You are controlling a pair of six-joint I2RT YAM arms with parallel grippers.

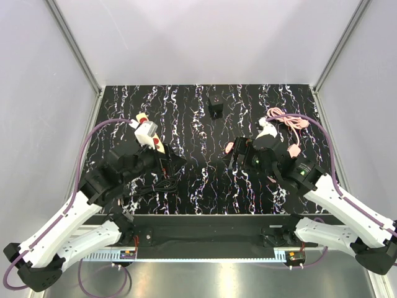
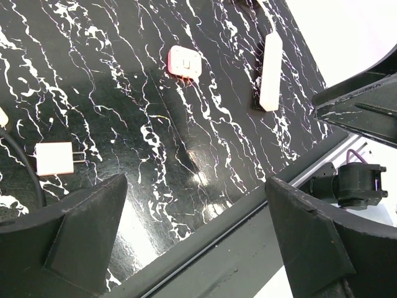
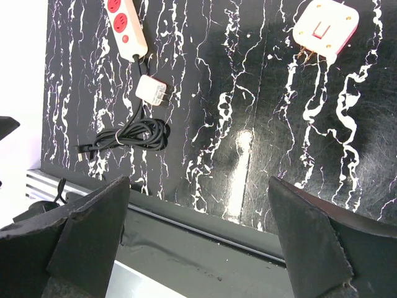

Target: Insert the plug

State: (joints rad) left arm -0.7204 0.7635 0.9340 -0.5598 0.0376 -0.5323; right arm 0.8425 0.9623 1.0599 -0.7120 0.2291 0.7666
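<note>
A white plug [image 3: 151, 91] with two prongs lies on the black marbled table just below the white power strip with red outlets [image 3: 124, 25]. The strip's black cable is coiled beside it [image 3: 127, 135]. In the left wrist view the plug [image 2: 54, 158] lies at the left, prongs pointing right. The power strip [image 1: 149, 133] sits left of centre in the top view. My left gripper [image 1: 173, 164] [image 2: 196, 205] hovers open and empty near the strip. My right gripper [image 1: 239, 155] [image 3: 198, 198] is also open and empty, right of centre.
A pink-edged white adapter [image 3: 325, 25] [image 2: 185, 62] lies near the table's middle [image 1: 229, 148]. A pink cable [image 1: 288, 121] is bunched at the back right, a small black block [image 1: 215, 108] stands at the back centre, and a white oblong piece [image 2: 271, 71] lies beyond the adapter.
</note>
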